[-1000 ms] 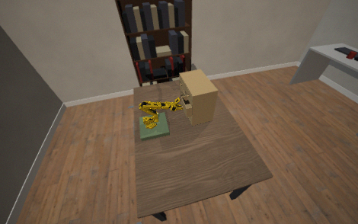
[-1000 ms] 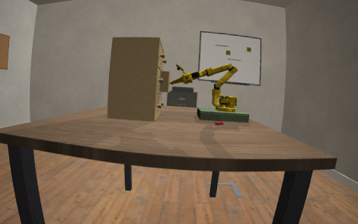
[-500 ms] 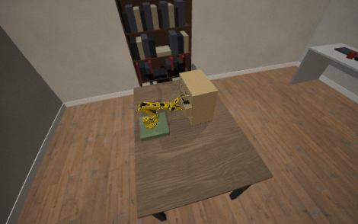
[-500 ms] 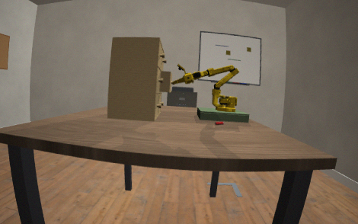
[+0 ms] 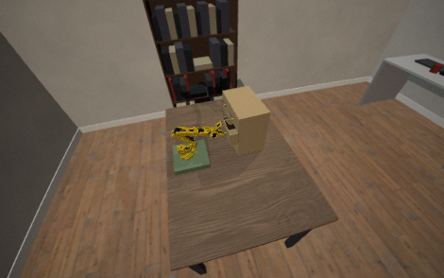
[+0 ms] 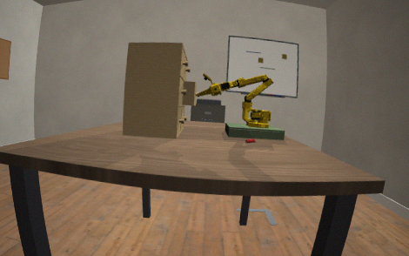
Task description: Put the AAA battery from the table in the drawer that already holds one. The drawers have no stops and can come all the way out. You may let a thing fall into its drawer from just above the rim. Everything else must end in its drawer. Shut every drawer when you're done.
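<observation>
A tan drawer cabinet (image 5: 246, 120) stands on the table, also seen in the exterior view (image 6: 152, 89). One of its middle drawers (image 6: 189, 92) sticks out a little toward my arm. My yellow gripper (image 6: 198, 93) reaches level to that drawer's front and is open, with only its lower finger at the drawer; in the top view the gripper (image 5: 223, 129) meets the drawer (image 5: 231, 127). A small red object, seemingly the AAA battery (image 6: 250, 140), lies on the table in front of my green base (image 6: 254, 131). The drawers' contents are hidden.
My base plate (image 5: 191, 158) sits left of the cabinet. Other drawer knobs (image 6: 186, 64) show above and below the pulled drawer. A bookshelf (image 5: 194, 49) stands behind the table. A dark box (image 6: 208, 111) shows behind the table.
</observation>
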